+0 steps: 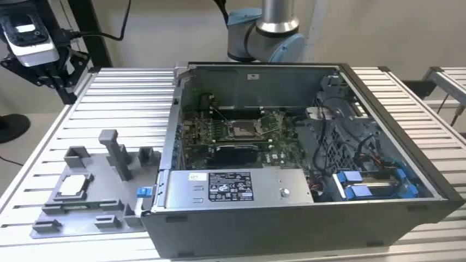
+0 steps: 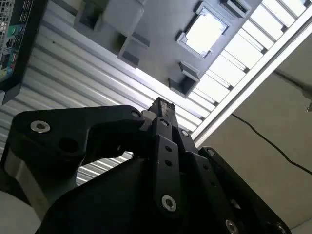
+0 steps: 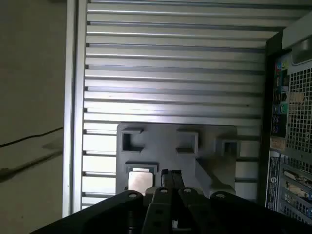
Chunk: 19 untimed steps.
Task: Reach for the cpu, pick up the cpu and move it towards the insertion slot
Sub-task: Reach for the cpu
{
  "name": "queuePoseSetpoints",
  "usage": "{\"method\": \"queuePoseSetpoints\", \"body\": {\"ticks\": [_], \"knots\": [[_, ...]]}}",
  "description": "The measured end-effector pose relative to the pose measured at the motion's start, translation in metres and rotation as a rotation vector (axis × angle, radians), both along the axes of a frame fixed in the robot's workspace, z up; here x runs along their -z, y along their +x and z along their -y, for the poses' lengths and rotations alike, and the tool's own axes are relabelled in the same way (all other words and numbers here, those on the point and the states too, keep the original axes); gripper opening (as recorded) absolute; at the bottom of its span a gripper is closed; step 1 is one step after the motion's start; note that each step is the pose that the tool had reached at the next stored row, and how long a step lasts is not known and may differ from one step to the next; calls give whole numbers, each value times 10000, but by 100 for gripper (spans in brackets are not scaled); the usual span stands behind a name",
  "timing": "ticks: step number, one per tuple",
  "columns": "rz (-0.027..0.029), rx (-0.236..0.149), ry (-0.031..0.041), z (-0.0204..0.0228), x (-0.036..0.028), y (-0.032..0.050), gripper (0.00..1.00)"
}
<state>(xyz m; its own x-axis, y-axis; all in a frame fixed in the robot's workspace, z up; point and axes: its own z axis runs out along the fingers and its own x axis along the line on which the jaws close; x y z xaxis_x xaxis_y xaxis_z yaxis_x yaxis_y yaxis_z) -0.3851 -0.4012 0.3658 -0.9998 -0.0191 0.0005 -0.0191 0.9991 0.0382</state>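
Hanging above the grey plastic tray [image 3: 168, 144], the gripper [image 3: 170, 173] had its two dark fingers pressed together at the tips with nothing between them, a state that showed in both wrist views. It touched neither the tray nor anything on it. The cpu [image 3: 140, 181] lay flat in a shallow square pocket of that tray, silvery top upward and a thin tan rim around it, and in the first wrist view it appeared just beside the fingertips, though well below them. In the second wrist view the same chip [image 2: 204, 31] glared bright white in its pocket, apart from the closed gripper [image 2: 162, 104]. The tray rested on a slatted aluminium table [image 1: 124, 109], near the exterior view's left edge, with the cpu [image 1: 73, 186] in its pocket and upright grey blocks standing around it. Just beside the tray sat an open computer case [image 1: 291, 229], and inside it the insertion slot [image 1: 243, 129] lay well apart from the chip: a shiny metal frame with a dark centre, set on a green circuit board [image 1: 211, 134]. The arm's grey-and-blue base [image 1: 266, 33] rose behind the case. A dark cable [image 2: 263, 139] trailed across the floor beyond the table's rim.
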Motion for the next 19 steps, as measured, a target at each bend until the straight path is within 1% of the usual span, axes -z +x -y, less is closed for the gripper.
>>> {"method": "queuePoseSetpoints", "body": {"ticks": [11, 12, 13, 14, 16, 18, 19], "knots": [[2, -1, 1, 0, 0, 0, 0], [-1, 0, 1, 5, -2, -4, 0], [-2, 0, 7, 22, -3, -15, 0], [3, 0, 15, 49, -1, -31, 0], [3, 0, 19, 116, 4, -64, 0], [3, 0, 18, 197, 17, -95, 0], [4, 1, 19, 215, 29, -124, 0]]}}
